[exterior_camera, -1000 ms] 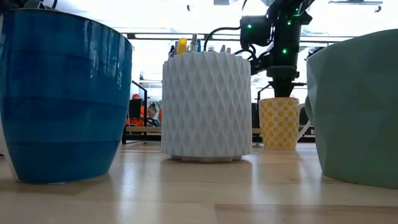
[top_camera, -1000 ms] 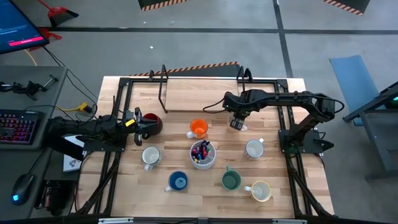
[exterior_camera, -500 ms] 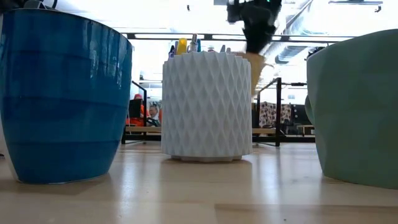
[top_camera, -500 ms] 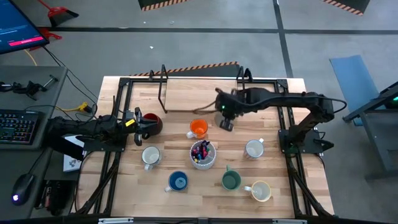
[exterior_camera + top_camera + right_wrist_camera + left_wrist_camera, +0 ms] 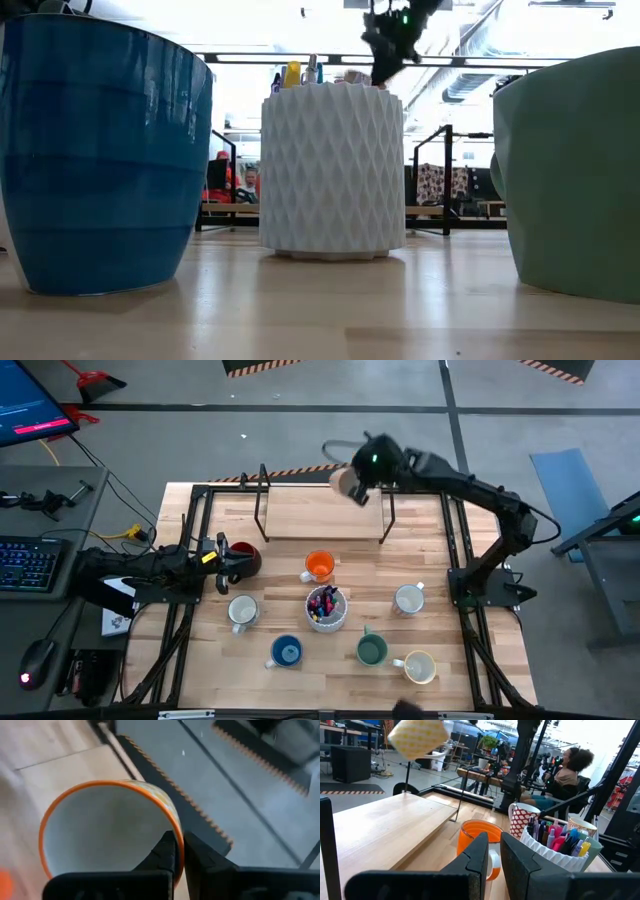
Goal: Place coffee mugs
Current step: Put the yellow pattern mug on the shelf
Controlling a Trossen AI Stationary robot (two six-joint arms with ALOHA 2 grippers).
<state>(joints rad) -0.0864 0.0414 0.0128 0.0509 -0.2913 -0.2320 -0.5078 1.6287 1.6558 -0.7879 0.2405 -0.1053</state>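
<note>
Right tool: clamped on yellow checked mug, now lifted over worktop's far edge.
Left tool: nearly together, holding nothing, beside dark red mug.
Room: seated person beyond.

Yellow-checked mug, orange-rimmed; orange mug; blue mug; seemingly red-patterned mug.

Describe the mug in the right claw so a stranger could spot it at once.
Start at the raised wooden shelf along the table's far edge. Above it the right claw is shut on a yellow-checked mug, tilted in the air. It is the only mug off the table; the others stand on the wood.
</note>
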